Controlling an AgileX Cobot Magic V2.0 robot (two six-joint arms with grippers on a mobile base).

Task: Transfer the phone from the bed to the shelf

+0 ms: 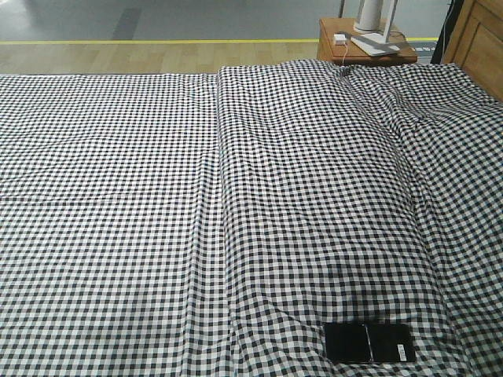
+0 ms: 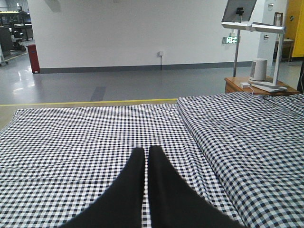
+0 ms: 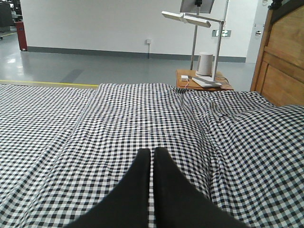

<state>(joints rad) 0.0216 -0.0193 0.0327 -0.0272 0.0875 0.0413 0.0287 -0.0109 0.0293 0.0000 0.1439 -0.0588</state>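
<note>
A black-and-white checked bed point(image 1: 118, 196) with one flat glossy black rectangular phone point(image 1: 369, 343) lying on it.

The gingham sheet fills nearly the whole front view. A long straight fold runs from the far edge to the near edge just left of centre, and softer creases spread across the right half. The phone rests flat on the sheet at the near right, long side running left to right, with a thin crease line across its middle. Nothing touches the phone.
</note>
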